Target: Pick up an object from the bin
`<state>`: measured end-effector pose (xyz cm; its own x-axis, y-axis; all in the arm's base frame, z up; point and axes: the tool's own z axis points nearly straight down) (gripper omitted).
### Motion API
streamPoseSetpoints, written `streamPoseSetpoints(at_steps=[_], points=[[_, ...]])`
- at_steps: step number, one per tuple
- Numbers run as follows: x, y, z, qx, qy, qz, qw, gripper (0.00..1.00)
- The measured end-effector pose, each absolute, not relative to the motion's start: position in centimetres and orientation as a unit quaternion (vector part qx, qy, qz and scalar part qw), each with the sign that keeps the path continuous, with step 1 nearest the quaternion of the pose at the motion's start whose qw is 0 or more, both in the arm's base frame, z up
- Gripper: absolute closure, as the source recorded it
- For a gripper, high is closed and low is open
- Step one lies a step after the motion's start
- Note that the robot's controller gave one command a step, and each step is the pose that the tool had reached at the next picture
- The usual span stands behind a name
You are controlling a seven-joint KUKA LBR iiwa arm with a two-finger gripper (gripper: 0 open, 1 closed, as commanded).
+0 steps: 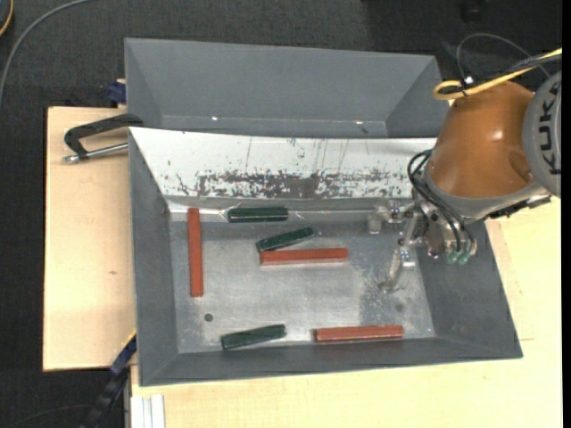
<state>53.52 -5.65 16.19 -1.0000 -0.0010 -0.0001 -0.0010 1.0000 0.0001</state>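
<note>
My gripper (pixel 397 270) hangs over the right part of the bin floor, with bare metal under it. A red flat bar (pixel 358 333) lies just below it along the front wall. Another red bar (pixel 303 256) rests to its left in the middle of the bin. A dark green bar (pixel 285 239) lies tilted against that second red bar's upper left end. I see nothing held by the gripper.
A second green bar (pixel 257 213) lies along the back wall. A red bar (pixel 194 252) stands lengthwise by the left wall. A third green bar (pixel 252 337) sits at the front left. The arm's orange cover looms over the right rim.
</note>
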Motion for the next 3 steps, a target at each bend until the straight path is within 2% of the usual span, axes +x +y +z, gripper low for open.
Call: streamPoseSetpoints(at_steps=[1,2,3], points=[[56.1,1.1,6.7,-0.017,1.0,0.002,-0.002,0.0],[56.3,0.8,7.1,-0.014,1.0,0.001,0.001,1.0],[58.0,-1.4,24.2,-0.247,0.969,-0.001,0.006,1.0]])
